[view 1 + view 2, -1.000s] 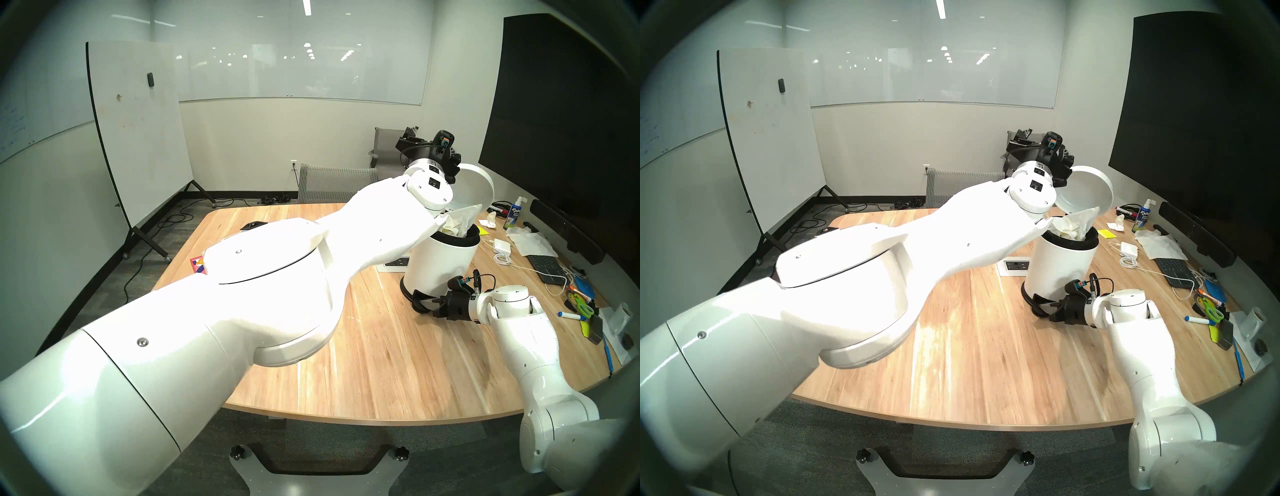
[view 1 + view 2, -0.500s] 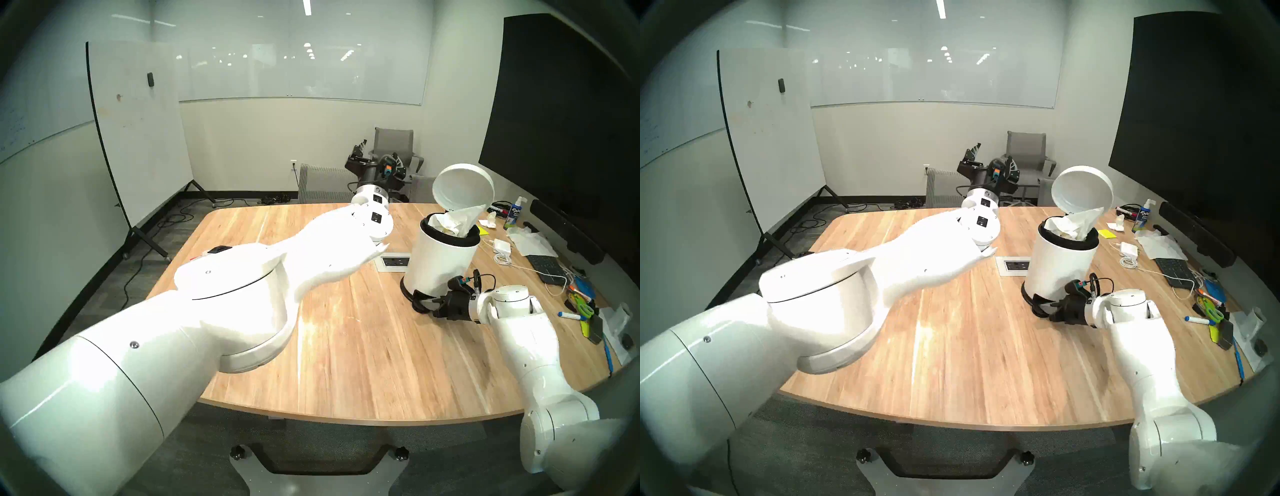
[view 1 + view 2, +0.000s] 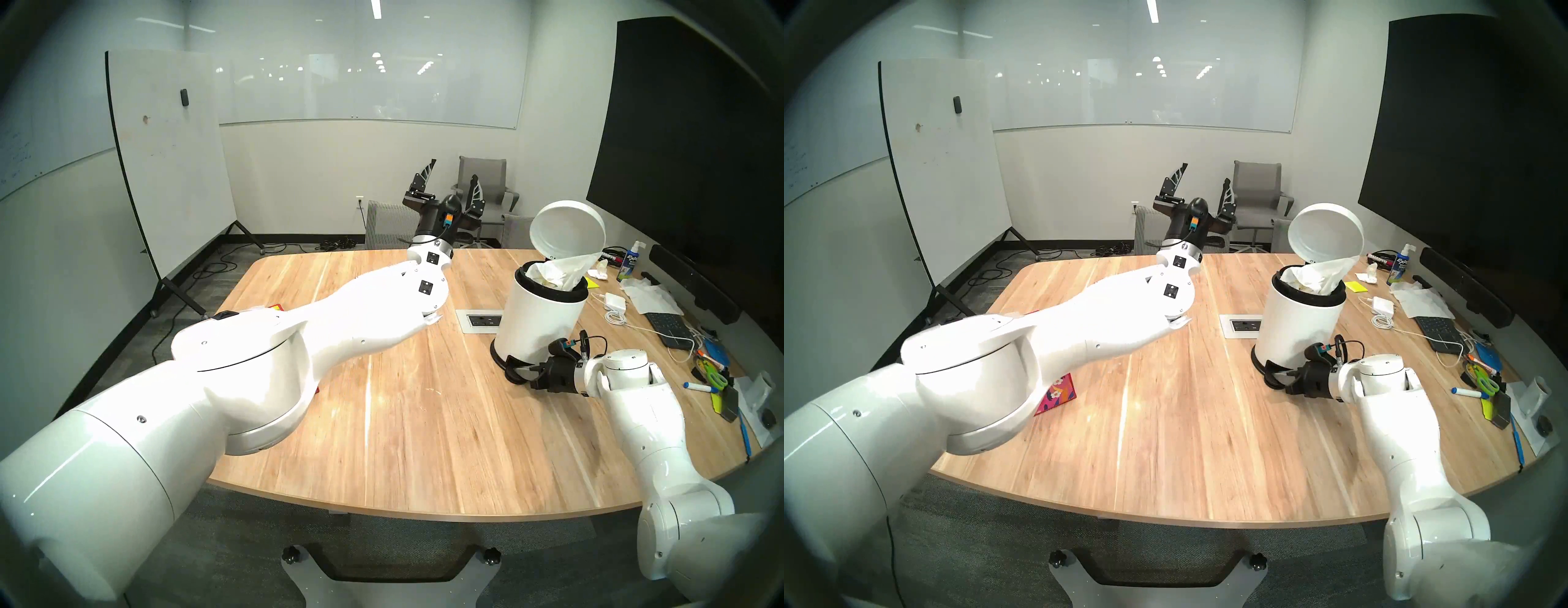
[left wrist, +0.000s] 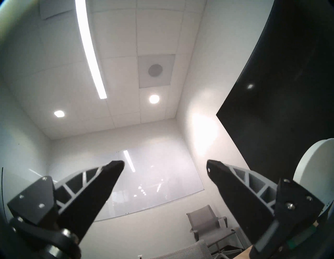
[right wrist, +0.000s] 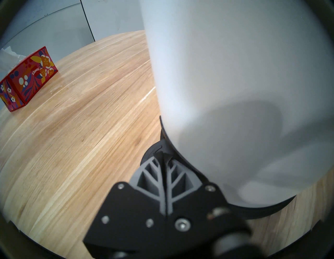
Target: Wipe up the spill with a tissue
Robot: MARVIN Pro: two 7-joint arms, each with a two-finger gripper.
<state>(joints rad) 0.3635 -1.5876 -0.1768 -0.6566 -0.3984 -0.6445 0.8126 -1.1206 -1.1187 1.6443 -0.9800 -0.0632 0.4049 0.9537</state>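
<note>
A: How are the jaws of the left gripper [image 3: 451,176] set?

B: They are spread wide and nothing is held between them. The gripper is raised above the far edge of the table [image 3: 445,446], well to the left of the bin [image 3: 539,322], and is pointed upward toward the ceiling, as is shown in the left wrist view.

A: And the right gripper [image 5: 163,155]?

B: Its fingers are pressed together, tip to tip. They are laid on the black pedal [image 5: 153,151] at the foot of the bin, on its near side; nothing is gripped between them.

A: What is seen of the bin itself?

B: Its lid [image 3: 566,229] is tipped up and back. White crumpled tissue [image 3: 560,269] is seen inside the rim, with one corner sticking up past it toward the lid.

A: Is a spill to be made out?

B: A faint glossy, pale patch [image 3: 392,395] is seen on the wood, in front of the bin and to its left. Whether it is liquid or reflected light cannot be told.

A: Anything else near the bin?

B: A red floral tissue box [image 5: 27,77] is set on the table, well to the bin's left and partly hidden by the left arm in the head views.
</note>
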